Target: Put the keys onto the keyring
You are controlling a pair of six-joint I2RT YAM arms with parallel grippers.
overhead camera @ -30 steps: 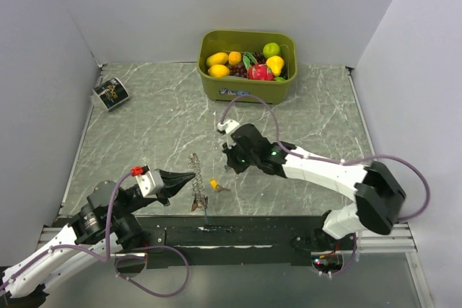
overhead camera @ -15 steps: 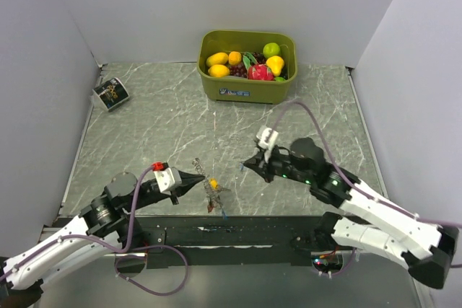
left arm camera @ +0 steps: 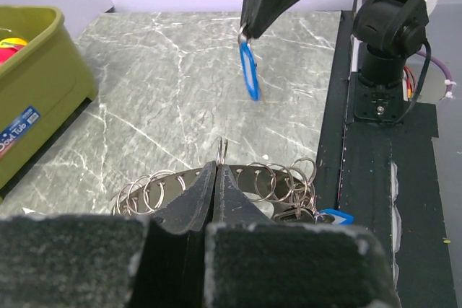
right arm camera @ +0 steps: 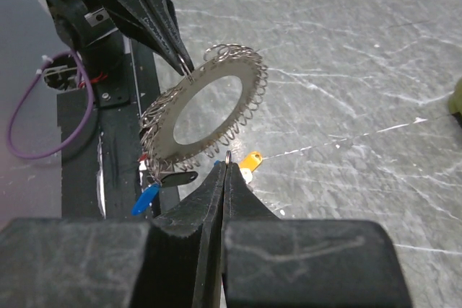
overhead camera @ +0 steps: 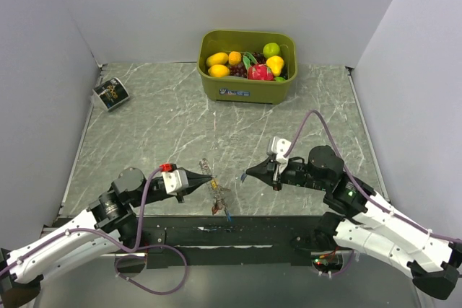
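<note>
The keyring [right arm camera: 216, 68] is a flat metal hoop edged with many small split rings, held up on edge above the table. My left gripper [left arm camera: 216, 167] is shut on one of those small rings, and shows as a black beak [right arm camera: 186, 70] in the right wrist view. A black key [right arm camera: 177, 177] and a blue-tagged key [right arm camera: 144, 200] hang from the hoop's low side. My right gripper [right arm camera: 226, 164] is shut on the little loop of another blue key [left arm camera: 250, 71], which dangles below its tip [left arm camera: 249, 32], a short way from the hoop. A yellow key [right arm camera: 250, 160] lies on the table.
A green bin [overhead camera: 247, 88] of toy fruit stands at the back centre. A small printed card [overhead camera: 110, 94] lies at the far left. The black mounting rail [overhead camera: 216, 232] runs along the near edge, with the right arm's base [left arm camera: 386, 41] on it.
My right arm has pulled back from over the table just right of the keyring and swung right, its gripper now pointing left at the hoop. My left gripper has carried the keyring a little to the right.
</note>
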